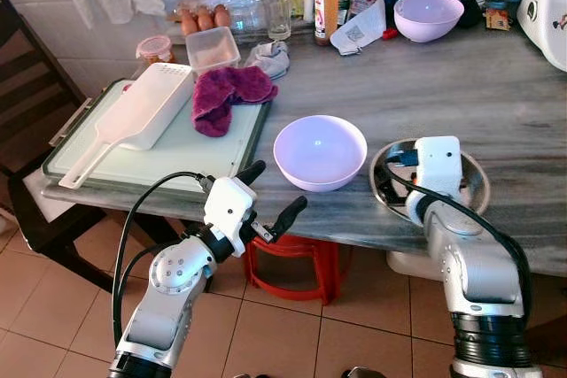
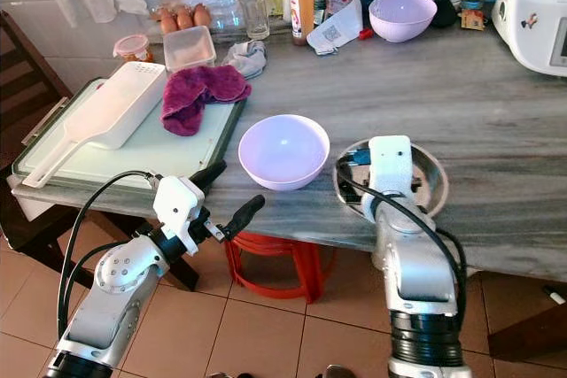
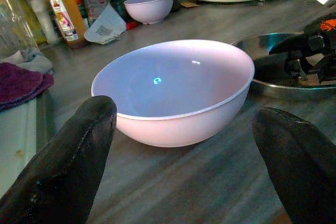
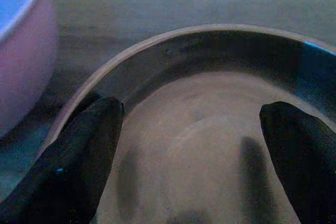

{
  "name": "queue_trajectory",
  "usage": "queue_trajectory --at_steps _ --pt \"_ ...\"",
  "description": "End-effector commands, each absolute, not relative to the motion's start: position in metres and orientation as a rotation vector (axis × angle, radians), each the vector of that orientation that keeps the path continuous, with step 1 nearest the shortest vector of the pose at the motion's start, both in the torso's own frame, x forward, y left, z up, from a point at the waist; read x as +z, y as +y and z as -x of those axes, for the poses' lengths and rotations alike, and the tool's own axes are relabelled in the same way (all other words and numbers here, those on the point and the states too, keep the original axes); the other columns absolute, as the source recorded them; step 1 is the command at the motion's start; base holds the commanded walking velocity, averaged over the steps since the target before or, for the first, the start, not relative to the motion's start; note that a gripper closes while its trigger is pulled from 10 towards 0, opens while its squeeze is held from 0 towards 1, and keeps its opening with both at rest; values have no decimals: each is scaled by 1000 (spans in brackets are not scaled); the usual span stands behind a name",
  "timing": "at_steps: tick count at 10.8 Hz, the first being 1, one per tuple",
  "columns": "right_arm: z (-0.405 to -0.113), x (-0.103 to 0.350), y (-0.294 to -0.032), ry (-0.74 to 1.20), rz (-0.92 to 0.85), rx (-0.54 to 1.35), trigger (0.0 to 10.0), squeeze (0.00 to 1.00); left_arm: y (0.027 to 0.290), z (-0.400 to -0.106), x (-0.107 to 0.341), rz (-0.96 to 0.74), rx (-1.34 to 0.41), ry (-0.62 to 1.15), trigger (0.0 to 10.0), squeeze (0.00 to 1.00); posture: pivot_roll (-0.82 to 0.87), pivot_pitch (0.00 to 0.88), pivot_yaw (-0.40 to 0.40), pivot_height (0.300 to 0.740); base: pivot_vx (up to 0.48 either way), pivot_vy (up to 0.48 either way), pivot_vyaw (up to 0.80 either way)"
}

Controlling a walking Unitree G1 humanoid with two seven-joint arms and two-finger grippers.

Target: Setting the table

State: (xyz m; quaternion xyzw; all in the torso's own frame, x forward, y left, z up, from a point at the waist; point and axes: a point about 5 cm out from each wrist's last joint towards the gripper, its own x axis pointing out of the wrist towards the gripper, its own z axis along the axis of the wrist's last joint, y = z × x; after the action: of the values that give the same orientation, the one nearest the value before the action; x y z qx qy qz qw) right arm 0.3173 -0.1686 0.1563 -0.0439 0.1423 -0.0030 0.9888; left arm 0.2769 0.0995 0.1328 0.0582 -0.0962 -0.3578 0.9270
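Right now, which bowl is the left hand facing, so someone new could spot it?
Look at the grey table, near its front edge. Between the cutting board and the metal bowl sits the near lilac bowl, empty. A matching lilac bowl stands far back among bottles; this one is nearest the open left hand.

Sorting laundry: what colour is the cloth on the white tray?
Dark magenta-purple cloth; clearest in the left eye view.

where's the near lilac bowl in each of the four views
Left eye view: near lilac bowl at centre, by the counter's front edge.
Right eye view: at centre.
Left wrist view: mid-frame, ahead of the open left end effector.
Right wrist view: upper left corner.
Shared landmark: steel bowl beside it.
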Motion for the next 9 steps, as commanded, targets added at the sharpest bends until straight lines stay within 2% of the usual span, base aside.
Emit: queue_trajectory --at_steps 1,6,9 --pt "-319 158 -163 279 78 23 10000 1000 103 -275 132 -129 -727 -193 10000 0 -173 132 115 740 0 0 0" --pt "-318 159 -157 275 24 55 10000 1000 103 -275 133 -131 -725 -193 10000 0 -170 134 118 740 0 0 0" --pt "-305 172 -168 164 57 9 10000 1000 107 -275 133 -132 -724 -193 10000 0 -169 131 120 740 0 0 0"
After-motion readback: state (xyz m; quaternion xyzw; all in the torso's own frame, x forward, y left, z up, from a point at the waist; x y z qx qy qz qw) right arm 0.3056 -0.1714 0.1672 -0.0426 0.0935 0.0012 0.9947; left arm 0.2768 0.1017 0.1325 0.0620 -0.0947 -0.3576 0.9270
